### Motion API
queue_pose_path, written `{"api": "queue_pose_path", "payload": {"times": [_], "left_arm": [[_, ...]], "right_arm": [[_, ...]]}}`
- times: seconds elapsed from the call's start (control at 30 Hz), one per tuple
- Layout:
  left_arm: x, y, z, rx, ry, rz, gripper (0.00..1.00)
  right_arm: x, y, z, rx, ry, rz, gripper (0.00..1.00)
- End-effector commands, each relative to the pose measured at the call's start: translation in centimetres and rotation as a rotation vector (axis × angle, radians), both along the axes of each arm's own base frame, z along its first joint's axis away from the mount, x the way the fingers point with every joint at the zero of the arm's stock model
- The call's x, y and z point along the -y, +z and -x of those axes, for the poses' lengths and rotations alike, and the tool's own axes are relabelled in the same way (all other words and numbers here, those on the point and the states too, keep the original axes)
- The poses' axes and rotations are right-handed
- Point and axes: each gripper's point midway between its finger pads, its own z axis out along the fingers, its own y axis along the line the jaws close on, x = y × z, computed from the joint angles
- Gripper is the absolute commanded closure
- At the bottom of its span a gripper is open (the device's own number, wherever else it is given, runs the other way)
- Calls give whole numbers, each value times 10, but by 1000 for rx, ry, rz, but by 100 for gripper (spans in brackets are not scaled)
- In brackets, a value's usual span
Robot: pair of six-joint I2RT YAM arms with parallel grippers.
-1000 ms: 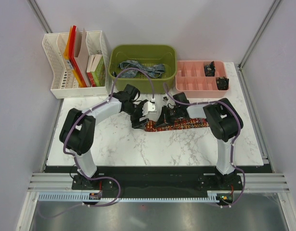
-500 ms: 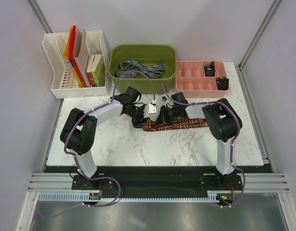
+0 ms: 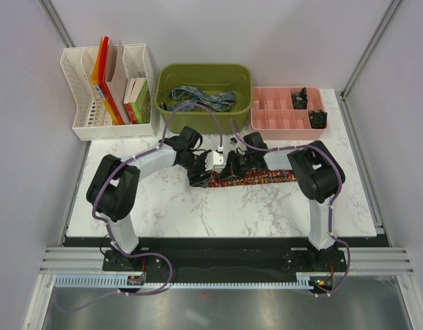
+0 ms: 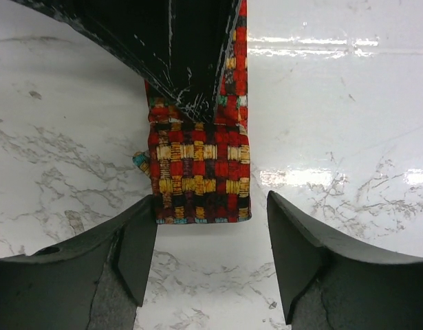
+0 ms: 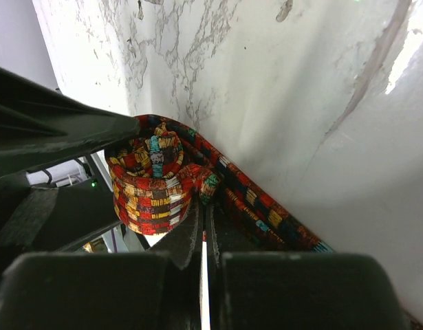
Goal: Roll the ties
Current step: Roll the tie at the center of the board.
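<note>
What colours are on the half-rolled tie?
The tie has red, yellow and black checks; left wrist view shows it best.

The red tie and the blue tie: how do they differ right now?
Place: the red tie lies on the table; the blue tie sits in the green bin.
Shape: the red tie is stretched flat with one end rolled into a coil; the blue tie is a loose heap.
Pattern: the red tie is checked red, yellow and black; the blue tie is blue-grey.
Both are long, narrow strips of fabric.
</note>
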Motion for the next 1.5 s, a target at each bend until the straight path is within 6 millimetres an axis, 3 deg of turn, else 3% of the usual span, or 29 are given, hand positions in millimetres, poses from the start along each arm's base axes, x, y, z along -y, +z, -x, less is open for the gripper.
{"api": "queue_pose_path", "payload": {"times": [0.0, 0.17, 0.3, 0.4, 0.63, 0.87, 1.2, 1.33, 1.47], "left_arm": [[-7, -11, -2, 16, -26, -31, 31], [-3, -8, -7, 27, -37, -17, 38], [10, 15, -6, 29, -43, 65, 52], [22, 32, -8, 31, -34, 103, 58], [52, 38, -14, -8, -31, 140, 61], [75, 21, -7, -54, -42, 115, 59], [77, -11, 21, -111, -50, 15, 51], [73, -17, 21, -86, -35, -44, 51], [64, -21, 36, -157, 29, -77, 52]], "right_arm": [[17, -41, 6, -25, -43, 141, 100], [18, -43, 8, -29, -42, 144, 100], [18, -44, 9, -35, -42, 146, 100], [17, -44, 9, -35, -41, 144, 100], [15, -41, 10, -41, -44, 125, 100], [10, -36, 10, -43, -56, 83, 100], [-4, -14, 8, -29, -88, -74, 100], [-12, -5, 12, -25, -66, -157, 100], [-14, -14, 22, -42, 22, -152, 100]]}}
